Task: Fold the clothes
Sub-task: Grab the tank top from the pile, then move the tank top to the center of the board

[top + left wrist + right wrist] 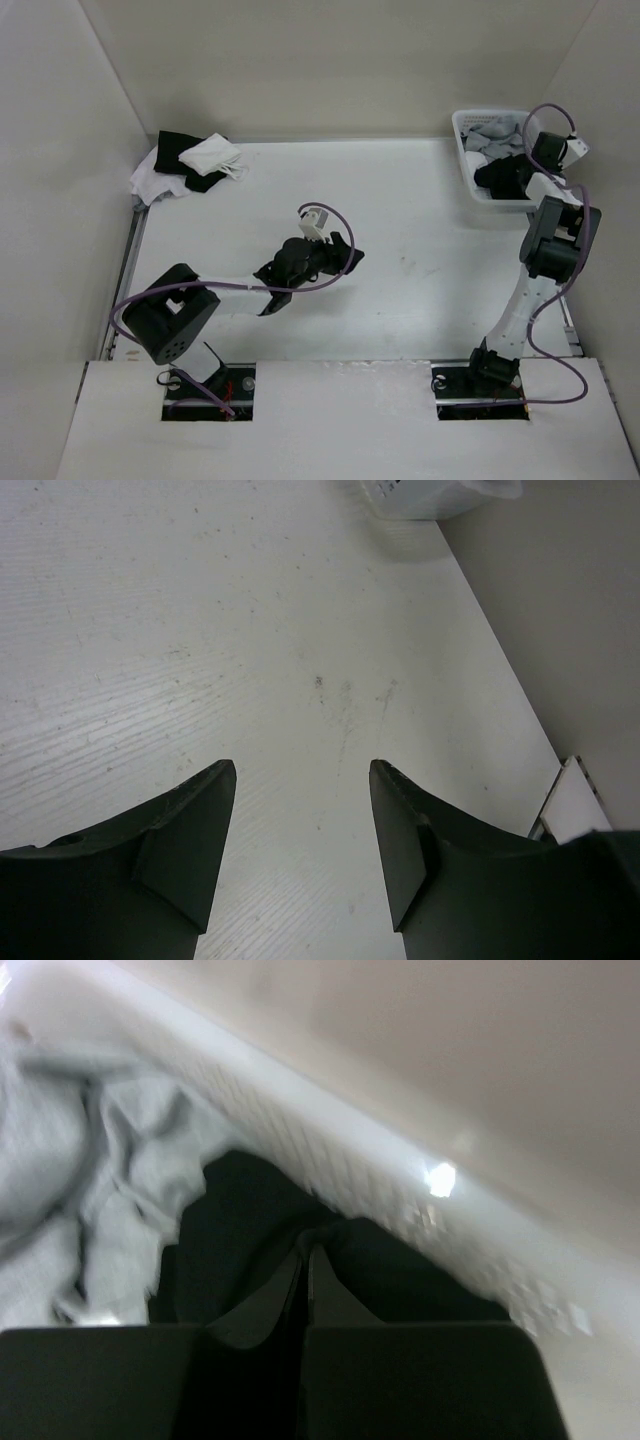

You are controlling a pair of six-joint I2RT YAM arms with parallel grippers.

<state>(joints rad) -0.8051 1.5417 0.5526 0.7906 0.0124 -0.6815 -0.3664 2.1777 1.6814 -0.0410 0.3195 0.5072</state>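
Soft, crumpled black clothes (pixel 240 1205); right tool (pixel 303 1253) pinches them.

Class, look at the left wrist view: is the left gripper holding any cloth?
No, the left gripper stands open above the table, with nothing between its fingers.

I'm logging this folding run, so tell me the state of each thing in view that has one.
basket: upright, holding clothes.
black garment: crumpled in the basket, unfolded.
grey garments: crumpled in the basket.
stack of cloths: folded, at the table's far left.
left tool: open, empty, above bare table.
right tool: shut, tips at the black garment.
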